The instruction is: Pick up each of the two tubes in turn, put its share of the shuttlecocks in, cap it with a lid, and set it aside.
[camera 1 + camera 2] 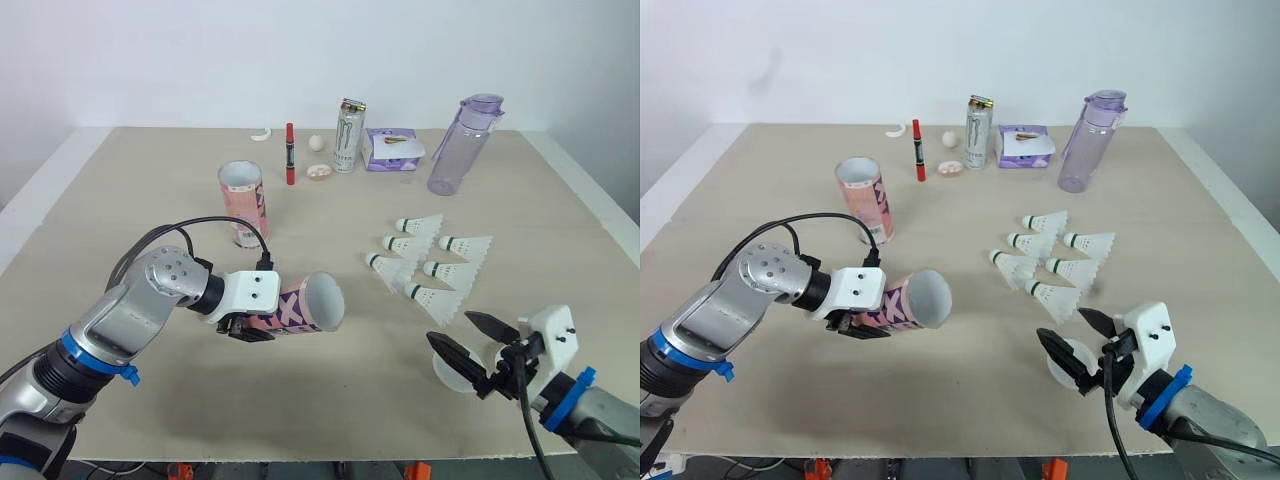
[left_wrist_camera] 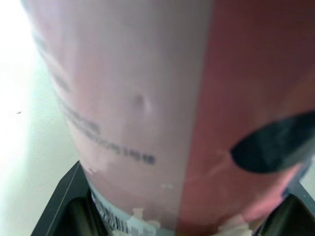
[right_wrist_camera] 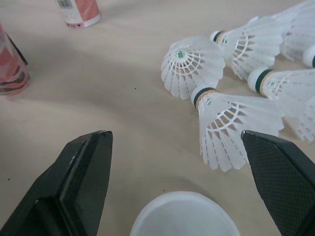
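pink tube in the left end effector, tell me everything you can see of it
The pink cardboard-looking tube carries black and purple lettering and a barcode sticker, with scuffed paper and a small dent on its wall. It lies nearly level, its round pale end turned toward the robot's right. The left end effector is shut around it.

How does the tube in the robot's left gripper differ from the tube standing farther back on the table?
The held tube lies roughly level, clamped in the left gripper above the table; the far tube stands upright on it, untouched. The held tube's end points toward the robot's right; the far tube's open mouth faces up. Both wear the same pink patterned wrap.
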{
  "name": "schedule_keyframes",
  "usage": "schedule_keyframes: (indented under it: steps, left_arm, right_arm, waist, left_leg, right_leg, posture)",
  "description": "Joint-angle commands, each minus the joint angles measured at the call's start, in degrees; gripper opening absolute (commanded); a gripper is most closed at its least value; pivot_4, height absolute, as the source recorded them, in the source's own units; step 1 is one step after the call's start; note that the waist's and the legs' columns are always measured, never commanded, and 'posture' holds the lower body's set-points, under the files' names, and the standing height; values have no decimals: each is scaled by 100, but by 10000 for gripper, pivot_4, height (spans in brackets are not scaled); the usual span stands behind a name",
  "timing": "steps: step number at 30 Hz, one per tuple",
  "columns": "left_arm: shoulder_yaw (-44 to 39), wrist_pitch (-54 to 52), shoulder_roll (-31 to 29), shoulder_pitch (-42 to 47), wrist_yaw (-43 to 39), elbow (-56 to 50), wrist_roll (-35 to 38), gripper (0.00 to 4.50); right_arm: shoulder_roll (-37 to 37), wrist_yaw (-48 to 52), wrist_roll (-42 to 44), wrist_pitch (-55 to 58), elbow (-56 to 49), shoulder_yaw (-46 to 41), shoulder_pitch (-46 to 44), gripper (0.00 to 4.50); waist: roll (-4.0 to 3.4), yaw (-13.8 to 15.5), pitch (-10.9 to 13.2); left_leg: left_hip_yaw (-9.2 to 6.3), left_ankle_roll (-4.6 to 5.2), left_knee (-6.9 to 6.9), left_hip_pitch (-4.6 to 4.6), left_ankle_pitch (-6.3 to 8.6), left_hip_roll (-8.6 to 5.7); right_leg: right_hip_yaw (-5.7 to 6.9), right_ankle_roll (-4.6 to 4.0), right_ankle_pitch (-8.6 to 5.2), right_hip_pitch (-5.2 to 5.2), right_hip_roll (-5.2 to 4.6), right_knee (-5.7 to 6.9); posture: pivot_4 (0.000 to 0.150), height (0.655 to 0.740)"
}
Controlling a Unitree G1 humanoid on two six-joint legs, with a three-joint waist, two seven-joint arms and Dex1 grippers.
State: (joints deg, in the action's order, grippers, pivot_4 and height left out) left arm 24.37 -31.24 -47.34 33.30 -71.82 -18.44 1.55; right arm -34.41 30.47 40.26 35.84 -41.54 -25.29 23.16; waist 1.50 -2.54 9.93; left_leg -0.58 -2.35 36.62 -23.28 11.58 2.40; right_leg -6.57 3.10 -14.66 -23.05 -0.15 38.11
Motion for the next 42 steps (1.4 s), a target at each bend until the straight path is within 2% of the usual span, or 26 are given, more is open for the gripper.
schedule_keyframes:
  steps: [1, 15, 28, 33, 34, 35, 37, 40, 42]
  left_arm:
    - [236, -168, 82, -21, 98, 44, -202, 28266]
    - [233, -459, 112, -192, 264, -295, -281, 28266]
    - [255, -436, 118, -444, 494, -394, -328, 28266]
    - [245, -379, 113, -520, 526, -392, -360, 27982]
    - [241, -362, 108, -544, 532, -390, -364, 27982]
    - [237, -343, 99, -569, 539, -390, -368, 27982]
    - [234, -296, 84, -617, 556, -381, -376, 27982]
    - [222, -247, 81, -651, 558, -366, -394, 27982]
    - [216, -229, 82, -664, 561, -363, -403, 27982]
  right_arm:
    - [-16, -155, -122, 80, 261, 308, -416, 45000]
    - [21, -404, -316, 344, 971, 804, -1233, 45000]
    - [135, -886, -470, 759, 1098, 910, -1785, 45000]
    - [163, -991, -504, 836, 1144, 870, -1828, 28736]
    - [172, -1002, -499, 840, 1144, 872, -1830, 27422]
    - [184, -1011, -499, 845, 1140, 876, -1831, 20455]
    - [207, -1031, -510, 855, 1142, 888, -1830, 12142]
    - [215, -1040, -527, 860, 1154, 885, -1835, 2520]
    - [215, -1047, -542, 860, 1154, 880, -1835, 869]
  waist:
    - [-3, 6, -2]
    - [-5, 13, -4]
    - [-6, 11, -4]
    - [-6, 12, -5]
    - [-6, 12, -5]
    - [-7, 12, -5]
    - [-7, 12, -5]
    - [-7, 12, -5]
    - [-8, 12, -6]
  left_leg:
    - [0, 0, 0, -1, 0, -1]
    - [-25, 8, -2, -14, -5, -53]
    - [-45, 19, -3, -13, -12, -68]
    - [-46, 20, -4, -13, -12, -69]
    - [-47, 20, -4, -13, -12, -69]
    - [-47, 20, -4, -13, -12, -69]
    - [-48, 22, -4, -13, -13, -70]
    - [-48, 23, -4, -12, -14, -70]
    - [-48, 23, -4, -12, -14, -70]
  right_leg:
    - [0, 0, 0, 0, -1, -2]
    - [-16, 26, -16, 12, -24, -2]
    - [-16, 29, -18, 24, -26, -3]
    - [-16, 30, -19, 26, -26, -3]
    - [-16, 30, -19, 26, -27, -3]
    - [-16, 30, -19, 26, -27, -3]
    - [-16, 30, -19, 27, -27, -3]
    - [-16, 29, -19, 27, -27, -3]
    - [-16, 29, -19, 27, -27, -3]
  posture:
    - [1500, 7400]
    - [1500, 7400]
    - [1500, 7400]
    - [1500, 7400]
    - [1500, 7400]
    - [1500, 7400]
    - [1500, 7400]
    - [1500, 7400]
    - [1500, 7400]
